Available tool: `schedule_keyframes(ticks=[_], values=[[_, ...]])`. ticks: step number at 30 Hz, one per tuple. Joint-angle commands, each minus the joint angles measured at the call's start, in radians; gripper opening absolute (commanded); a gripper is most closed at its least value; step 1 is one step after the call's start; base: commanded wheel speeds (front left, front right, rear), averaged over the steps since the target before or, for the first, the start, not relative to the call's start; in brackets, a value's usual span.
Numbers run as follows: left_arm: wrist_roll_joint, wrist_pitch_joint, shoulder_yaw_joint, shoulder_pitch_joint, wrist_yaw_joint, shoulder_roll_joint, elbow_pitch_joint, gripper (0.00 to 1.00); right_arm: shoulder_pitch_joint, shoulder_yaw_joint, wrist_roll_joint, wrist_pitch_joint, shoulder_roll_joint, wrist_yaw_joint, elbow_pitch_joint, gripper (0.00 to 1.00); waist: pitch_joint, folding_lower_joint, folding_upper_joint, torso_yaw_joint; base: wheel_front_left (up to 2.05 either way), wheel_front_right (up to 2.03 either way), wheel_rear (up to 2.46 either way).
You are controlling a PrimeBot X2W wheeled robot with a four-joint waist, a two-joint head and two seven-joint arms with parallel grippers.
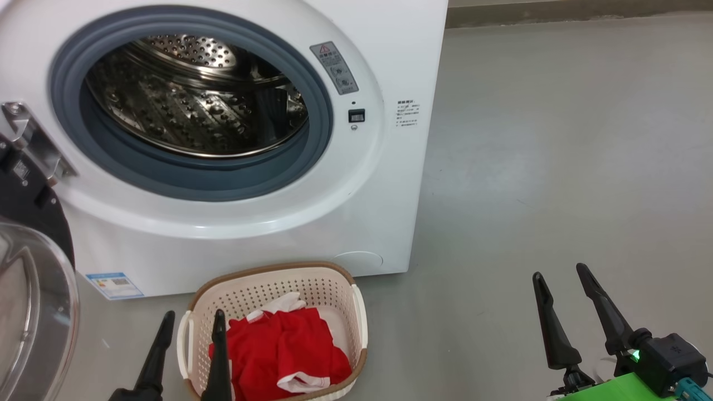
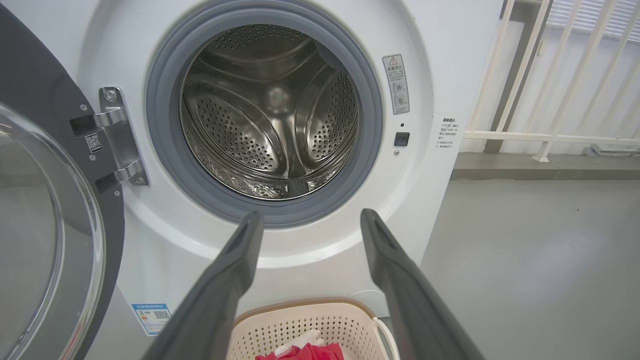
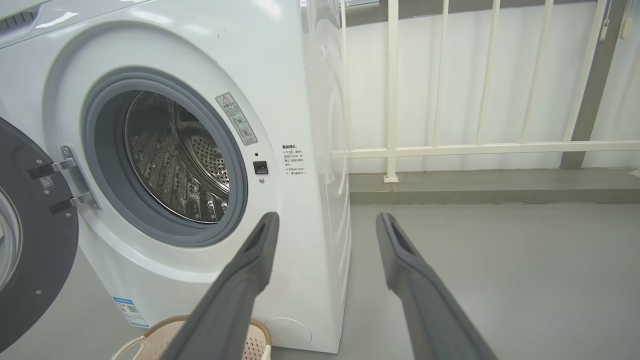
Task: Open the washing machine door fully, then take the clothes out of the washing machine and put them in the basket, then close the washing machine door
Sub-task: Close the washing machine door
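Left end effector (image 1: 194, 313) and right end effector (image 1: 560, 272) both hang wide open, holding nothing. Clothes (image 1: 281, 348) sit in the basket (image 1: 267, 271), parked right under the washing machine (image 1: 390, 55) opening for short drops. Washing machine door (image 1: 28, 206) is swung aside, so closing it looks next imo.

The washing machine (image 1: 289, 223) is white, with a grey rubber ring (image 1: 189, 181) and a shiny steel drum (image 1: 189, 117) dotted all over with small holes. Its door (image 1: 39, 217) has a glossy black rim and clear glass. The label (image 1: 114, 285) is blue and white. The basket (image 1: 334, 284) is cream, with a grid of round holes and a brown rim. The clothes (image 1: 278, 345) are bright red with white bands. The floor (image 1: 557, 139) is plain grey. The left gripper (image 1: 194, 314) and right gripper (image 1: 558, 270) are black, and the block (image 1: 607, 391) behind the right one is green.
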Motion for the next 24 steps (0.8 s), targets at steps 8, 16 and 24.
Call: schedule_keyframes(ticks=[8, 16, 24], values=[[0.005, 0.002, 0.023, -0.018, 0.004, 0.020, -0.032, 1.00, 0.003, 0.022, 0.003, -0.006, -0.012, 0.006, -0.027, 1.00, 0.004, 0.0000, -0.0001, 0.004, -1.59, 1.51, 0.08], [0.009, -0.002, 0.015, -0.024, 0.003, 0.026, -0.033, 1.00, 0.003, 0.019, 0.000, -0.006, -0.012, 0.006, -0.025, 1.00, 0.007, 0.0000, -0.0001, 0.010, -0.90, 0.90, 0.00], [0.036, 0.011, 0.006, -0.026, 0.030, 0.031, -0.028, 1.00, 0.002, 0.020, -0.001, -0.006, -0.012, 0.006, -0.026, 1.00, 0.009, 0.0000, -0.0001, 0.018, -0.07, 0.07, 0.00]])
